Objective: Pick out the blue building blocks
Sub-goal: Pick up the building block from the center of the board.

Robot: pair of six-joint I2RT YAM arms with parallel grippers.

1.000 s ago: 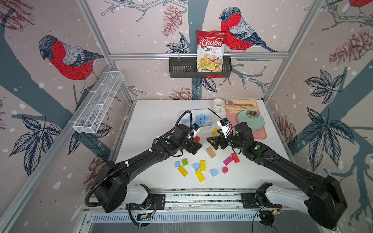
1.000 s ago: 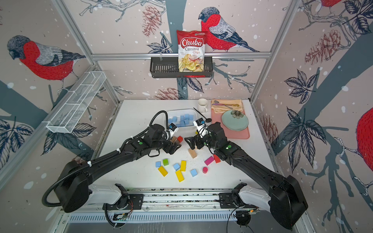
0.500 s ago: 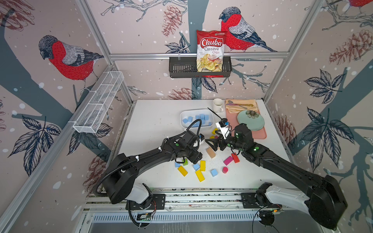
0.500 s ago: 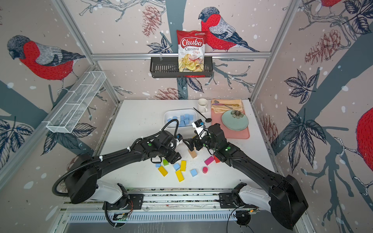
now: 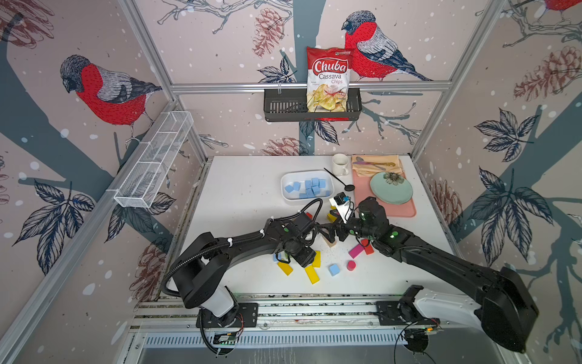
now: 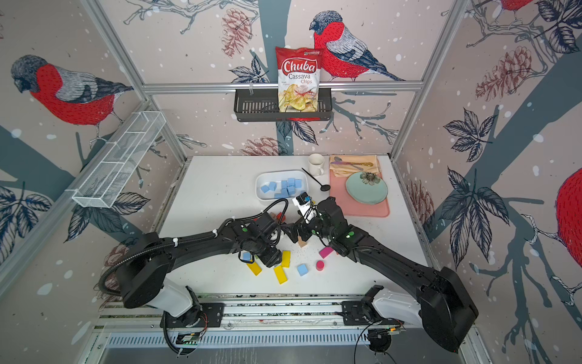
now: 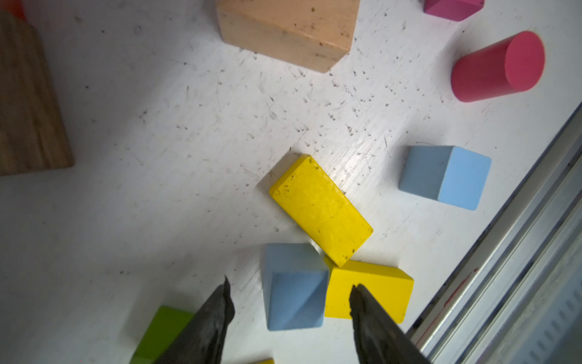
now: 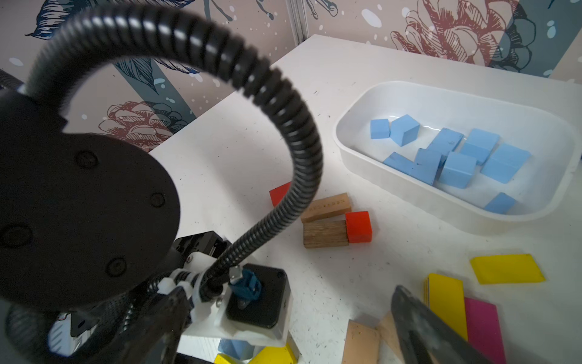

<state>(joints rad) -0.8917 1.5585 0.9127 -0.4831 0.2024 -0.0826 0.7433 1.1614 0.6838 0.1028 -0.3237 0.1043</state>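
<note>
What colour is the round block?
Pinkish red. The cylinder shows best in the left wrist view.

In both top views a bag of cassava chips (image 5: 329,78) stands in a black basket (image 5: 283,107) at upper centre, and a white wire basket (image 5: 154,160) hangs at middle left. On the white table (image 5: 239,195), right of centre, sit a mug (image 5: 340,164), a black spoon (image 5: 338,180) and a pink mat (image 5: 406,211) bearing a pale green plate (image 5: 391,189) (flower on its rim), with a yellow cloth (image 5: 378,167) above. Lower centre lie yellow blocks (image 5: 311,274), a red cylinder (image 5: 351,265) and a pink block (image 5: 356,251).
</note>
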